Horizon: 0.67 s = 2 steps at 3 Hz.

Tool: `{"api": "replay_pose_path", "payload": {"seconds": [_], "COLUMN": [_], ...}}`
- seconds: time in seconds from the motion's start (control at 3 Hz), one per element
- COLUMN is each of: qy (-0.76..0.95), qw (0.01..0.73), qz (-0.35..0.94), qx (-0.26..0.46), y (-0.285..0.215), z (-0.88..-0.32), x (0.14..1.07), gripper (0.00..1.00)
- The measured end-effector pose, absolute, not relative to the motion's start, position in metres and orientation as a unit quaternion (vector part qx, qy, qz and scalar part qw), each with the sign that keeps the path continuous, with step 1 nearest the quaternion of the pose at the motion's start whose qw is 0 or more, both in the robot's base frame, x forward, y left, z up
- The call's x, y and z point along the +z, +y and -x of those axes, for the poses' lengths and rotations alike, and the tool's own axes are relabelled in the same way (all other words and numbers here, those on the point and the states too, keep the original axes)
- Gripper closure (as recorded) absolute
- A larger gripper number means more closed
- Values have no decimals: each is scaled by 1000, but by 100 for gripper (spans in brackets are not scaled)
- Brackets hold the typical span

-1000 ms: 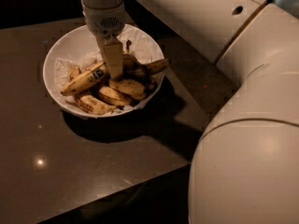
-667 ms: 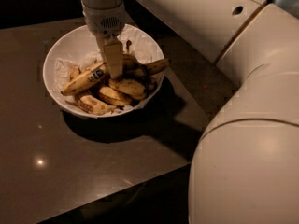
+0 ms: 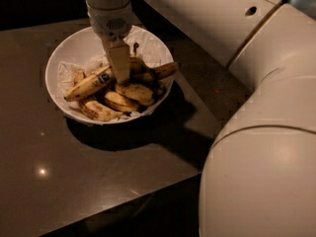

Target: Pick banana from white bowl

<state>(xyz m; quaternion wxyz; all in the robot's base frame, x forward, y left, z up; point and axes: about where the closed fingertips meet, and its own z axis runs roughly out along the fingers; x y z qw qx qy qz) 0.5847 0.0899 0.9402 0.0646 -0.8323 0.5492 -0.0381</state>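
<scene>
- Gripper (image 3: 120, 73) is hanging inside bowl (image 3: 53, 68), down at banana (image 3: 89, 84), its right end; grip cannot be told.
- Lifting straight up is looking safest.

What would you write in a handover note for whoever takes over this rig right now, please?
Gripper: down inside the white bowl, its tip among the fruit, at the right end of the banana. Whether it has a hold cannot be told.
Banana: lies in the bowl, blue sticker up, beside the other bananas. It is not lifted.
Bowl: stands on the dark table.
Done: the approach into the bowl.
Left: confirm the grasp on the stickered banana, not its neighbours, then lift it clear of the bowl.
</scene>
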Motion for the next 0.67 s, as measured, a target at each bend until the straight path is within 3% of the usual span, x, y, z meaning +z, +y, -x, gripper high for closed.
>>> {"api": "replay_pose_path", "payload": {"seconds": [0.67], "qy": [549], "qw": [65], "qz": [832], "qx": [-38], "y": [90], "z": [-585], "x": [940], "gripper": [100]}}
